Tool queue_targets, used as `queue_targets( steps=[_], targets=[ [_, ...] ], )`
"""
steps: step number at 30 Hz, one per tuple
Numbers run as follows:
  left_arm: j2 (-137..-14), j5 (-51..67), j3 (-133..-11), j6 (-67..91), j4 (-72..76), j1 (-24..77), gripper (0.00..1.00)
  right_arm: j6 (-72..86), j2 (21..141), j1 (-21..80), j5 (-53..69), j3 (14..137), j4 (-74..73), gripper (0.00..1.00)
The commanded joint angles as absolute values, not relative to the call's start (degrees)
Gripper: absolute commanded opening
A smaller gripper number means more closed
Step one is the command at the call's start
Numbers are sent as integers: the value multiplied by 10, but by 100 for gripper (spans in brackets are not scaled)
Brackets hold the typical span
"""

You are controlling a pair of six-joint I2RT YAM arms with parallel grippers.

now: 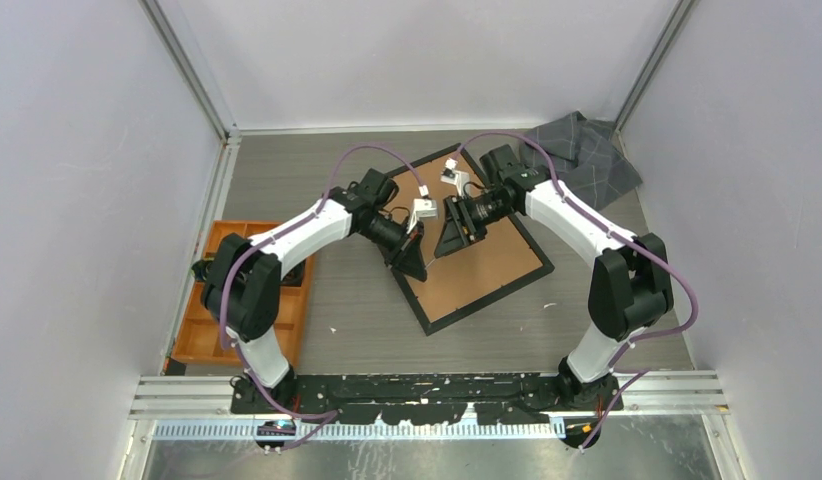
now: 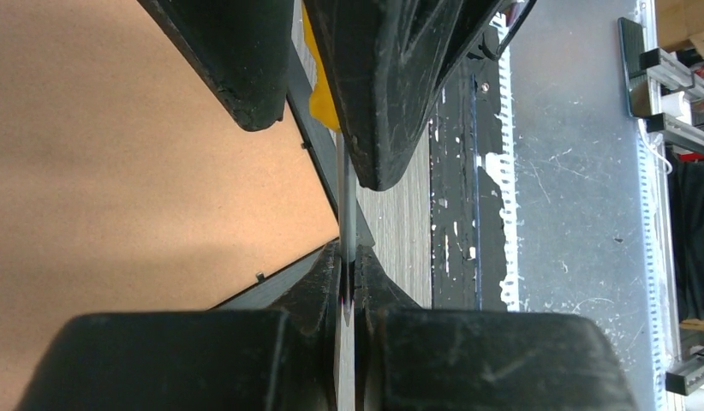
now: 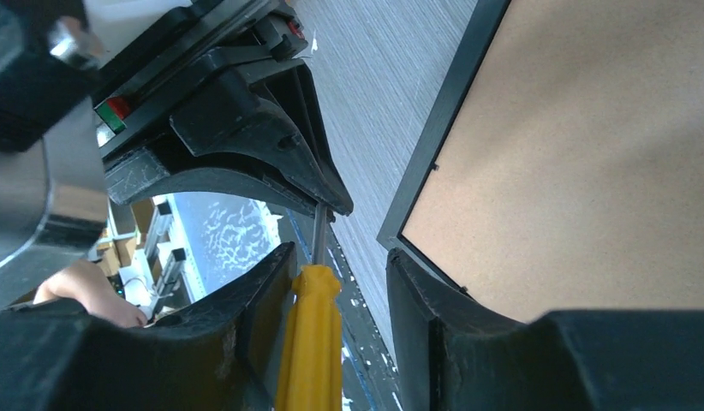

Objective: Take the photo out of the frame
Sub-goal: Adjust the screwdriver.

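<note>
The frame (image 1: pixel 482 262) lies face down on the table, its brown board back up inside a thin black border. The photo is hidden under that board. Above the frame a screwdriver hangs between both grippers. My left gripper (image 2: pixel 349 257) is shut on its thin metal shaft (image 2: pixel 345 205). My right gripper (image 3: pixel 338 255) is open around the yellow handle (image 3: pixel 313 342). The handle rests against one finger, with a gap to the other. In the top view the left gripper (image 1: pixel 415 260) and right gripper (image 1: pixel 453 240) meet tip to tip over the frame.
An orange compartment tray (image 1: pixel 202 320) sits at the table's left edge beside the left arm. A crumpled grey cloth (image 1: pixel 584 150) lies at the back right. The metal rail with the arm bases (image 1: pixel 427 392) runs along the near edge.
</note>
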State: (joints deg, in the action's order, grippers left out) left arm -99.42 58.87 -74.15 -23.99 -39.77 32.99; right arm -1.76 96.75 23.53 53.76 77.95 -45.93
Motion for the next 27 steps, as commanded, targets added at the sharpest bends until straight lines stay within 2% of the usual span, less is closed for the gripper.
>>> queue_targets(
  steps=[1, 15, 18, 20, 22, 23, 25, 27],
  targets=[
    [-1007, 631, -766, -237, -406, 332, 0, -38, 944, 246, 518, 777, -454, 47],
    [-1021, 656, -753, -201, -371, 329, 0, -72, 945, 265, 516, 777, -475, 34],
    [-1023, 657, -754, -203, -373, 328, 0, -72, 946, 265, 515, 778, -475, 23],
    [-1023, 658, -756, -203, -374, 328, 0, -73, 948, 265, 517, 779, -475, 5],
    [-1022, 656, -757, -202, -372, 327, 1, -83, 953, 265, 521, 785, -489, 1],
    [-1019, 653, -758, -197, -369, 323, 8, -90, 956, 265, 522, 790, -497, 1],
    [-1011, 650, -757, -186, -358, 308, 31, -93, 958, 262, 519, 797, -503, 1],
    [-999, 648, -757, -179, -353, 288, 47, -87, 958, 251, 518, 797, -500, 1]
  ],
)
